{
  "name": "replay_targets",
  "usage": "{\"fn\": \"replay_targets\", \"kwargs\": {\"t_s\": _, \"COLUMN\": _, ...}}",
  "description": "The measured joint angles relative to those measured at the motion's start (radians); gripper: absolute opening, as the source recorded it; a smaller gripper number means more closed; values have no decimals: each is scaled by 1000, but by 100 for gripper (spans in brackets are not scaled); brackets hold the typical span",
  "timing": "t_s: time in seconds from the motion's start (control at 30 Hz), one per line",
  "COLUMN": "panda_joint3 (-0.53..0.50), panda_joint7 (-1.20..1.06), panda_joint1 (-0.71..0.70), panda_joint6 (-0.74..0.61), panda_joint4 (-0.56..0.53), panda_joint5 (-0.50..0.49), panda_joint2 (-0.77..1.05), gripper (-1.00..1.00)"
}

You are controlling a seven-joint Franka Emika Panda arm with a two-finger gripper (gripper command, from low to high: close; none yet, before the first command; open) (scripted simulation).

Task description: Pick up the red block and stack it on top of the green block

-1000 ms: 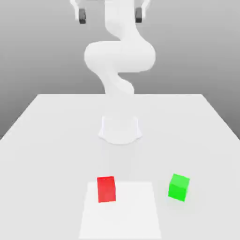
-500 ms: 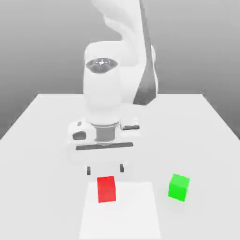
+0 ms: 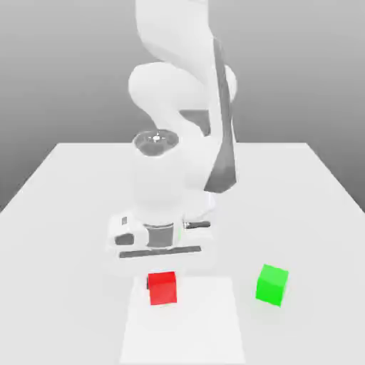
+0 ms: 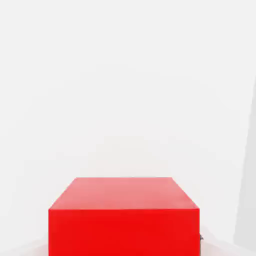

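Down over the red block (image 3: 162, 288) I have come since the earlier frame, my hand dropping from just above it until my fingers (image 3: 162, 284) closed, and they now grip the block by its sides. I have it at the far edge of the white square (image 3: 203, 321) on the counter (image 3: 71, 249), left of center in the exterior view, though whether it is off the surface I cannot tell. Well apart, toward the exterior view's right, the green block (image 3: 272, 285) sits on the counter beyond the square's edge.
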Motion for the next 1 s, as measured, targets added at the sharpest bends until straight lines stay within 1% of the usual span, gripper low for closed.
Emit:
{"fn": "replay_targets", "kwargs": {"t_s": 0.13, "panda_joint3": 6, "panda_joint7": 19, "panda_joint1": 4, "panda_joint6": -106, "panda_joint4": -16, "panda_joint5": -32, "panda_joint2": -121, "gripper": -100}}
{"fn": "replay_targets", "kwargs": {"t_s": 0.3, "panda_joint3": 63, "panda_joint7": -37, "panda_joint1": 130, "panda_joint6": -158, "panda_joint4": -3, "panda_joint5": -12, "panda_joint2": -161, "gripper": -100}}
{"fn": "replay_targets", "kwargs": {"t_s": 0.63, "panda_joint3": 210, "panda_joint7": -147, "panda_joint1": 326, "panda_joint6": -243, "panda_joint4": 31, "panda_joint5": 14, "panda_joint2": -211, "gripper": -100}}
{"fn": "replay_targets", "kwargs": {"t_s": 0.7, "panda_joint3": 232, "panda_joint7": -155, "panda_joint1": 349, "panda_joint6": -230, "panda_joint4": 37, "panda_joint5": 7, "panda_joint2": -192, "gripper": -100}}
{"fn": "replay_targets", "kwargs": {"t_s": 0.87, "panda_joint3": 222, "panda_joint7": -110, "panda_joint1": 359, "panda_joint6": -78, "panda_joint4": 45, "panda_joint5": -61, "panda_joint2": -30, "gripper": -100}}
{"fn": "replay_targets", "kwargs": {"t_s": 0.9, "panda_joint3": 213, "panda_joint7": -102, "panda_joint1": 365, "panda_joint6": -50, "panda_joint4": 47, "panda_joint5": -73, "panda_joint2": 0, "gripper": 100}}
{"fn": "replay_targets", "kwargs": {"t_s": 1.0, "panda_joint3": 213, "panda_joint7": -102, "panda_joint1": 365, "panda_joint6": -50, "panda_joint4": 47, "panda_joint5": -73, "panda_joint2": 0, "gripper": 100}}
